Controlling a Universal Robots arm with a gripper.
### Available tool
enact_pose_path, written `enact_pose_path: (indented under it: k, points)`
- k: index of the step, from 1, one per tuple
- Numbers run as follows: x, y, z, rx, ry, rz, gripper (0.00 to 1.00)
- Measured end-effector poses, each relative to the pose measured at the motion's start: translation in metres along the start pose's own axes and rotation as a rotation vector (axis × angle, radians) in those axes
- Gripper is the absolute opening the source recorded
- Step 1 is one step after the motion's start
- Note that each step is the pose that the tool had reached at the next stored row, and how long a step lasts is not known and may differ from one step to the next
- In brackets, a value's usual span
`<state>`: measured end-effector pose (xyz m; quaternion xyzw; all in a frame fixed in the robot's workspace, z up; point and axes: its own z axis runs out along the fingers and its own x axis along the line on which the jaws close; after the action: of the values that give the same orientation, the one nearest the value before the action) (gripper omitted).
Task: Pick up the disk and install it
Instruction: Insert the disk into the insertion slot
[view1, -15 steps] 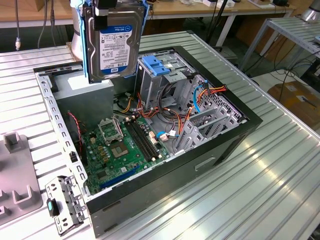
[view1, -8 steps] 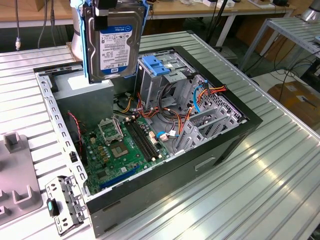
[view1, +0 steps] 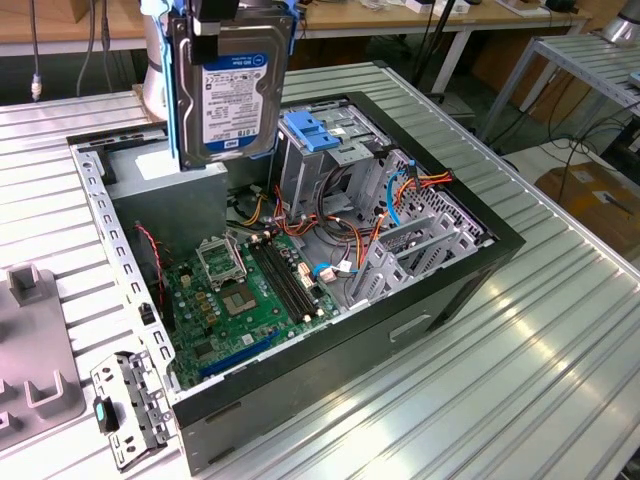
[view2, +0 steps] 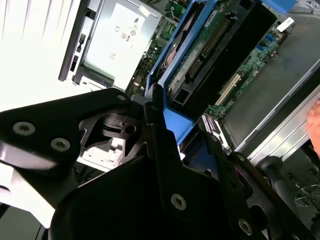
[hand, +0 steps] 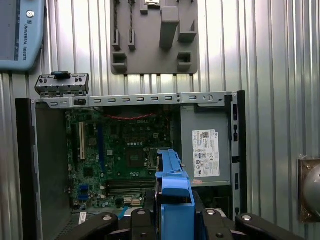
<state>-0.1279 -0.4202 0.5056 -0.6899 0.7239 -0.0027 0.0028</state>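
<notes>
The disk (view1: 232, 95), a dark hard drive with a white label in a bright blue carrier frame, hangs upright above the back left of the open computer case (view1: 470, 262). My gripper (view1: 235, 20) is shut on its upper end. In both wrist views the blue carrier (hand: 174, 197) (view2: 175, 122) sticks out between my black fingers (hand: 220, 225), with the motherboard (hand: 120, 150) far below it. The tall grey drive cage (view1: 330, 165) with a blue latch piece on top stands just to the exterior view's right of the disk.
A silver power supply (hand: 205, 150) sits in the case under the disk. Orange, red and blue cables (view1: 400, 195) run by the cage. A grey fixture plate (view1: 30, 375) and a small metal bracket (view1: 130, 405) lie on the ribbed table at the exterior view's left.
</notes>
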Motion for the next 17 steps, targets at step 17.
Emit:
enact_pose_path:
  k: [17]
  points:
    - [0.0050, -0.0383, 0.0006, 0.0001, -0.0002, 0.000, 0.36]
